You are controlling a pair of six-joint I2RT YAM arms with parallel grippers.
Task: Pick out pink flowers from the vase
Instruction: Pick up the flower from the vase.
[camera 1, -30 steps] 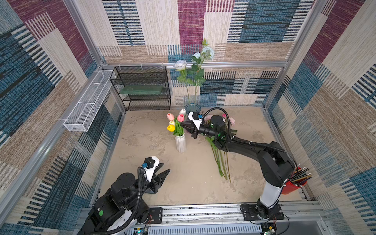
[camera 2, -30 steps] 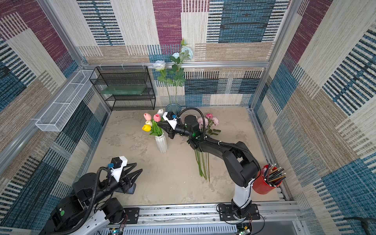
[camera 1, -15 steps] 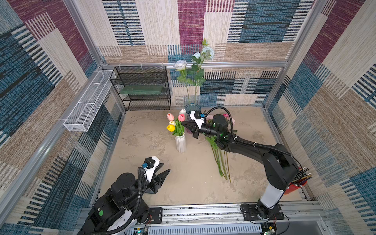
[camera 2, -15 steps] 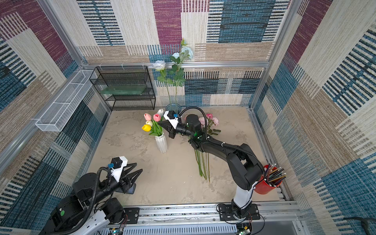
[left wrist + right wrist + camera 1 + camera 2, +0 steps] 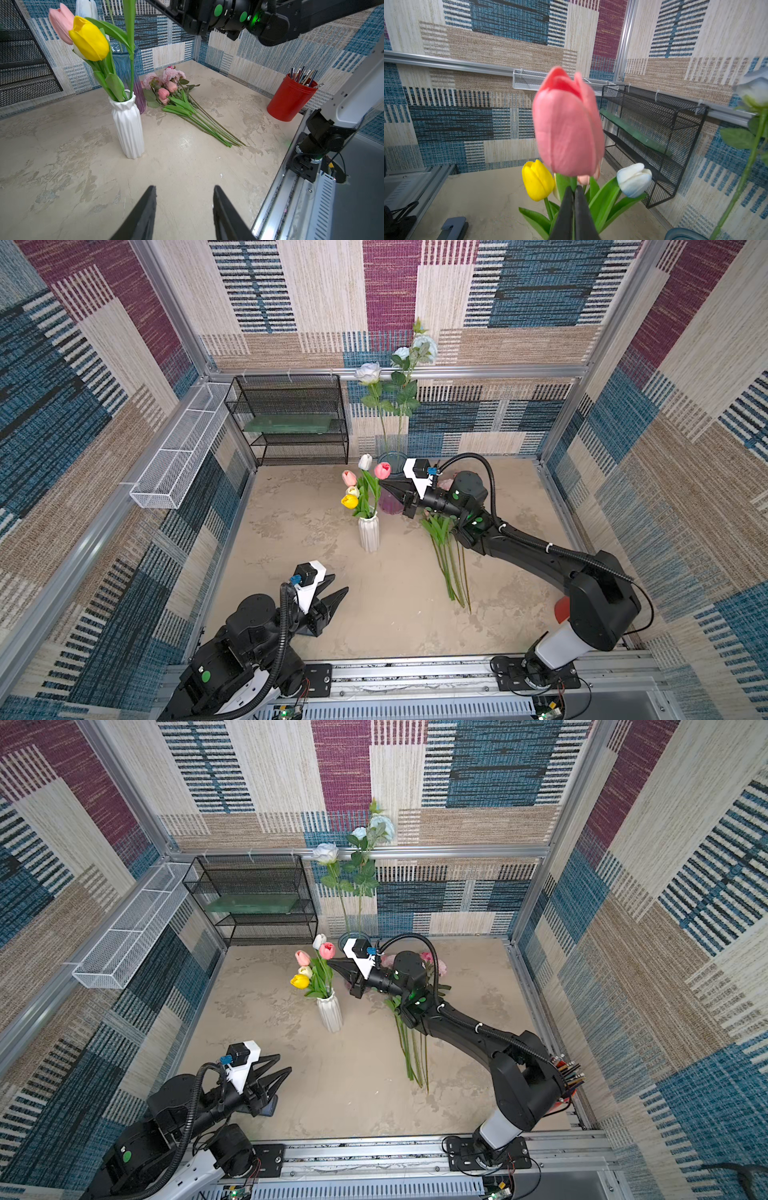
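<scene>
A white ribbed vase (image 5: 369,533) (image 5: 330,1013) (image 5: 127,124) holds tulips. My right gripper (image 5: 384,485) (image 5: 333,963) (image 5: 573,188) is shut on the green stem of a pink tulip (image 5: 382,470) (image 5: 327,950) (image 5: 566,128), just under the bloom, which stands above the vase. A second pink tulip (image 5: 349,477) (image 5: 61,22), a yellow tulip (image 5: 349,501) (image 5: 537,178) and a white tulip (image 5: 365,461) (image 5: 634,178) also stand in the vase. Several pink flowers (image 5: 446,531) (image 5: 168,85) lie on the table under my right arm. My left gripper (image 5: 332,589) (image 5: 184,189) is open and empty near the front.
A blue glass vase (image 5: 390,499) with pale blue roses (image 5: 368,373) stands right behind the white vase. A black mesh shelf (image 5: 291,418) is at the back, a white wire basket (image 5: 178,456) on the left wall, and a red cup of pencils (image 5: 291,99) at the front right.
My right gripper's jaws have closed fully on the pink tulip's stem, and its wrist has risen slightly. The left arm has not moved.
</scene>
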